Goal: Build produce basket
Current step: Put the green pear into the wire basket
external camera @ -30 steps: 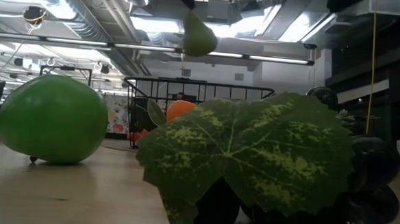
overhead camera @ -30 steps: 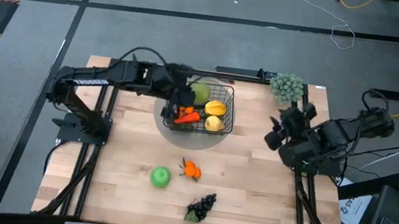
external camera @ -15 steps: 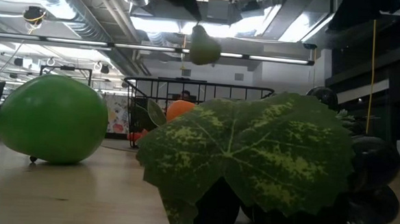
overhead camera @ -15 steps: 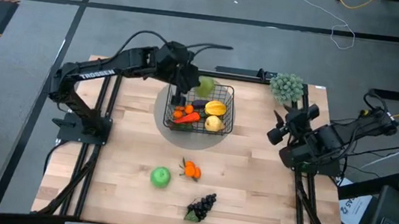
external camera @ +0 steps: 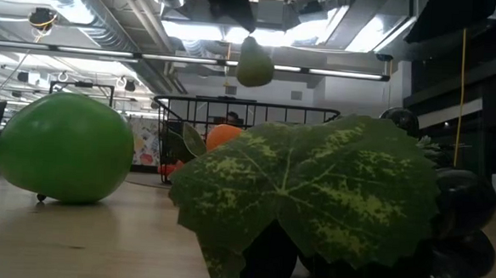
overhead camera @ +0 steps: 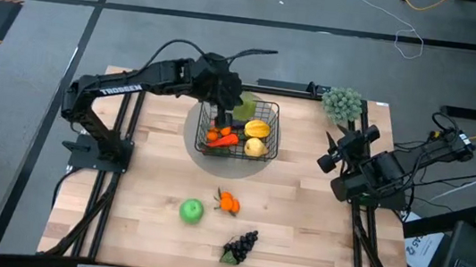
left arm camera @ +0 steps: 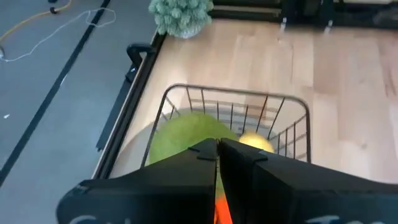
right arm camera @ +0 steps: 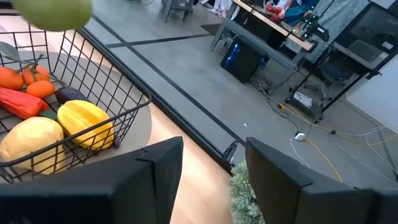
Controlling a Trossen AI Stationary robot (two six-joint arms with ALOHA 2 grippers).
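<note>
Left hand (overhead camera: 229, 105) clamped on the pear (overhead camera: 242, 109), hanging above the basket (overhead camera: 265, 145) at its far-left corner. Basket sits mid-worktop on a grey disc (overhead camera: 191, 134). Green apple (overhead camera: 191, 210), oranges (overhead camera: 228, 203), grapes (overhead camera: 241, 244) lie loose on the near worktop. Right hand (overhead camera: 333, 152) partly open, empty, at right edge.

Black wire basket (overhead camera: 266, 138) holds fruit — green pear (external camera: 255, 64) hangs above it.

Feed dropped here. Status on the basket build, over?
Left gripper shut on pear, hanging over basket. Right gripper open, parked at table's right edge. Apple, oranges, grapes not yet loaded.
</note>
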